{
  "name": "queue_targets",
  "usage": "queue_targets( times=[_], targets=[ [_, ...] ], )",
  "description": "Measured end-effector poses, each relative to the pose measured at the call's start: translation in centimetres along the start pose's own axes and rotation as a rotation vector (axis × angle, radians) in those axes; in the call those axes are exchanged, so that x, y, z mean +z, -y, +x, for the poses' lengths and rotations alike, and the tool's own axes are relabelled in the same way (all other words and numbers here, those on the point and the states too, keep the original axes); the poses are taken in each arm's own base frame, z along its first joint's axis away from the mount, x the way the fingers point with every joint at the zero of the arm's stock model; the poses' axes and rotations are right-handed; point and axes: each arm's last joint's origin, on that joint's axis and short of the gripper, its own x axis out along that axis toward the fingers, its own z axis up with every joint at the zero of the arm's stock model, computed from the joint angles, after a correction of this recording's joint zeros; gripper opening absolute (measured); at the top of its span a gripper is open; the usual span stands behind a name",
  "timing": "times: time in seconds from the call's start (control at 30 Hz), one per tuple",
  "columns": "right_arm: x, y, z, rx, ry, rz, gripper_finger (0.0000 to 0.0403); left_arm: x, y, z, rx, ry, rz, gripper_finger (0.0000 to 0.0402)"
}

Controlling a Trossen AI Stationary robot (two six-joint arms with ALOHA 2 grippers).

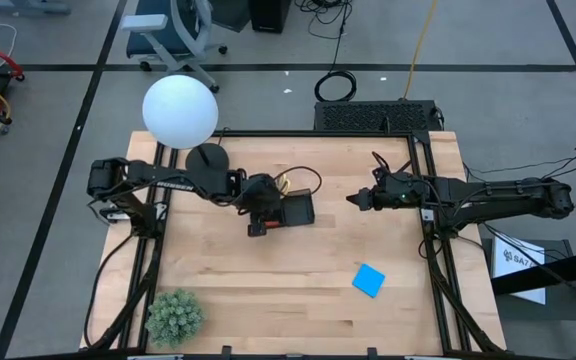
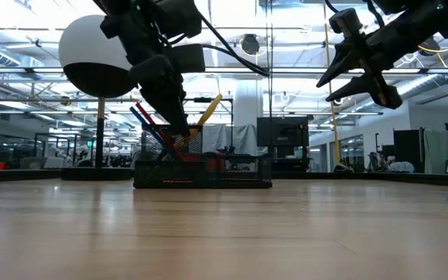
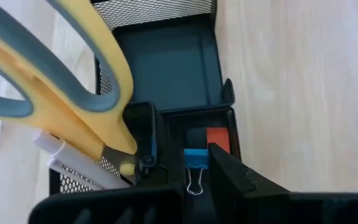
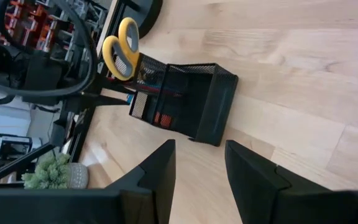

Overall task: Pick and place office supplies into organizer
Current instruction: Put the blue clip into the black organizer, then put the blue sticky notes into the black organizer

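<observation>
The black mesh organizer (image 1: 293, 210) stands mid-table. Yellow-handled scissors (image 3: 73, 106) and several pens (image 2: 150, 124) stand upright in its mesh cup, and a red-orange piece (image 3: 217, 139) lies in a small compartment. My left gripper (image 3: 182, 155) hovers over that compartment's near side, shut on a small blue binder clip (image 3: 195, 158). My right gripper (image 1: 353, 200) stands open in the air to the organizer's right, with nothing between its fingers. A blue note pad (image 1: 369, 280) lies flat on the table, near right. My left gripper pinches the blue binder clip (image 3: 195, 163) between its two fingers. The fingers slant down from the table's left side. The clip's wire loops (image 3: 194, 185) point back toward the wrist. The clip hangs above the organizer's small compartment; whether it touches the organizer, I cannot tell.
A white globe lamp (image 1: 180, 110) on a round black base (image 1: 206, 158) stands just behind the left arm. A green plant (image 1: 173, 315) sits at the near left corner. Bare wood lies between the organizer and the near edge.
</observation>
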Motion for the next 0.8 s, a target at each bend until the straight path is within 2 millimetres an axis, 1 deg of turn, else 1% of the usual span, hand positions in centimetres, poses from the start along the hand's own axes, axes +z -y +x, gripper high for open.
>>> queue_targets(
  times=[0.2,0.3,0.8],
  targets=[
    [0.0,0.0,0.0,0.0,0.0,0.01,0.013,-0.1,-0.58,0.0,0.009,-0.005,0.025,0.0029],
    [0.01,0.0,0.0,0.0,0.001,0.011,0.013,-0.1,-0.58,0.0,0.009,-0.005,0.046,0.0037],
    [0.08,0.03,0.0,-0.01,0.023,0.036,0.013,-0.1,-0.57,0.01,0.012,-0.006,0.049,0.0118]
  ],
)
